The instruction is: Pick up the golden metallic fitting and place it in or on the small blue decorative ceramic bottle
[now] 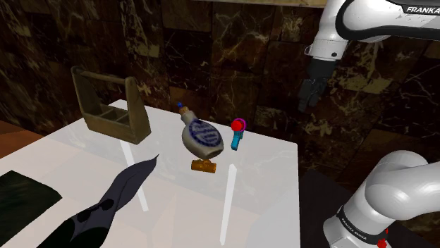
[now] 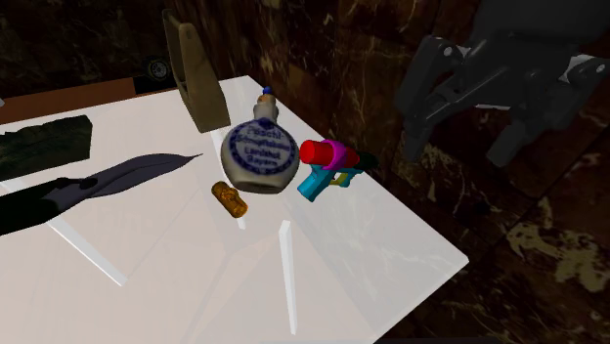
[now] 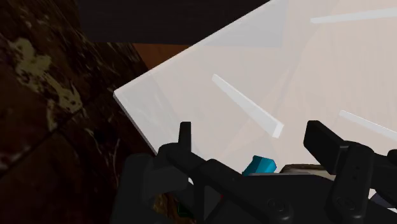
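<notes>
Gold fitting [image 1: 204, 166] lies flat on the worktop [image 1: 268, 183], just beside the bottle [image 1: 202, 135], long axis crossways in shoulder view. Pincer [image 1: 312, 90] spread, empty, hangs high; fitting sits well apart, down-left of it.

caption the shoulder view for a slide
Fingers hang clear of the white table, where the golden fitting lies beside the blue-patterned bottle.

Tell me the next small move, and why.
Probably swing the end effector down and toward the shoulder view's left, over the golden fitting: it hangs open, high past the table's corner, while the fitting lies untouched close to the blue-and-white bottle.
</notes>
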